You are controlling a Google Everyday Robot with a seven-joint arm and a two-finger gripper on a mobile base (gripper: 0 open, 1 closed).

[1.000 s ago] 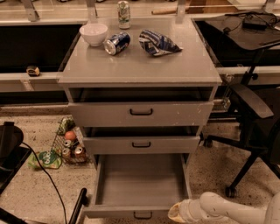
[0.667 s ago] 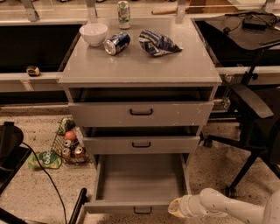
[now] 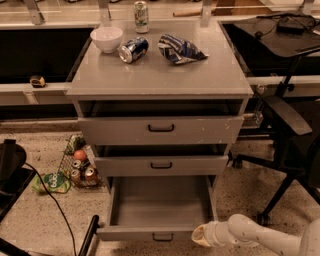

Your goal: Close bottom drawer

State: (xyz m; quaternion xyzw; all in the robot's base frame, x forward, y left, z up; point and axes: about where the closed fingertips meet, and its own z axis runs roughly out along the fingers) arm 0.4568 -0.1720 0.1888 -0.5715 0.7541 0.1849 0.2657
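Observation:
The grey cabinet's bottom drawer [image 3: 160,210] stands pulled well out and is empty inside; its small black loop handle [image 3: 163,237] shows on the front panel at the lower edge of the view. The gripper [image 3: 201,236], at the end of my white arm, sits at the drawer front's right end, close to or touching the panel. The middle drawer [image 3: 161,165] and the tall top drawer [image 3: 161,129] are each pulled out a little.
On the cabinet top are a white bowl [image 3: 106,39], a tipped blue can [image 3: 133,49], an upright can [image 3: 141,9] and a crumpled bag [image 3: 180,49]. A wire basket of cans [image 3: 77,167] stands on the floor at the left. An office chair [image 3: 290,150] is at the right. A black cable [image 3: 50,200] lies at the left.
The gripper has stayed at the right end of the drawer front and shifted slightly toward the cabinet. The drawer's front has moved a little toward the cabinet.

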